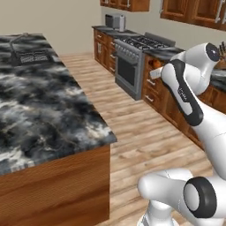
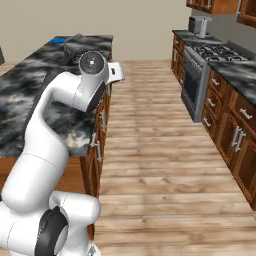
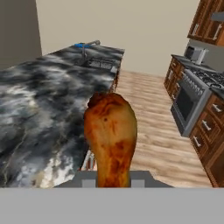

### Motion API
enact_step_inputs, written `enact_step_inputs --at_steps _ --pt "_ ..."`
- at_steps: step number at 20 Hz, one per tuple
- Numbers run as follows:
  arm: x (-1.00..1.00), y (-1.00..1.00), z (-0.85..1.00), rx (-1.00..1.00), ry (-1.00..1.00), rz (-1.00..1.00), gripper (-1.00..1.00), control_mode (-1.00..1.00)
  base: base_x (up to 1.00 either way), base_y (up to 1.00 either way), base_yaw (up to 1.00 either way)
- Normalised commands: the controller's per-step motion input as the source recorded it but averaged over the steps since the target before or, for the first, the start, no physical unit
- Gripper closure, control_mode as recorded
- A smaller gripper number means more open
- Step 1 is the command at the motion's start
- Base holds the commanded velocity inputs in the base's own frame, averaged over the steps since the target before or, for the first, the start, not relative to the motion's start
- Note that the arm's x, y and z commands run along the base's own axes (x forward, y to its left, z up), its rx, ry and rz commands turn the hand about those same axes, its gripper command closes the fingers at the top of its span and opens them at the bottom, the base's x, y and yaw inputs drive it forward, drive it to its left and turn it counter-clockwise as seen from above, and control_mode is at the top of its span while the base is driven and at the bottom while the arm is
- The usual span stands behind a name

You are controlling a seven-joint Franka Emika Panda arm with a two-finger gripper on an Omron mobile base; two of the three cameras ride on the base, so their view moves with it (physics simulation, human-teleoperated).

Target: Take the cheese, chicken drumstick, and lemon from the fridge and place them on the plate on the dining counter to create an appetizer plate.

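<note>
- The big bench [image 3: 39,100] with the black and grey stone top is on my left.
- A bit of the blue plate [image 3: 81,45] shows at its far end, by the sink [image 3: 97,64].
- My fingers [image 3: 113,181] pinch the thin end of the chicken drumstick [image 3: 110,135]; its fat end points up, over the bench edge.
- The wood floor [image 3: 153,131] comes next.
- The stove [image 3: 192,98] is on my right.

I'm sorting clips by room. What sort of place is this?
A home kitchen, rendered: a steel stove among wooden cabinets, a microwave, and a marbled dining counter.
</note>
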Motion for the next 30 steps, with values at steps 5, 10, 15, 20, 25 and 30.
enact_step_inputs --at_steps 5,10,15,20,25,30 --pt "0.0 0.0 0.0 0.0 0.0 0.0 1.0 1.0 -0.42 1.0 0.0" --pt "0.0 0.0 0.0 0.0 0.0 0.0 1.0 1.0 -0.39 1.0 0.0" --pt "0.0 0.0 0.0 0.0 0.0 0.0 1.0 1.0 -0.36 1.0 0.01" --pt "0.0 0.0 0.0 0.0 0.0 0.0 1.0 1.0 -0.41 1.0 0.1" --pt "0.0 0.0 0.0 0.0 0.0 0.0 1.0 1.0 -0.18 1.0 0.1" --pt "0.0 0.0 0.0 0.0 0.0 0.0 1.0 1.0 -0.02 1.0 0.1"
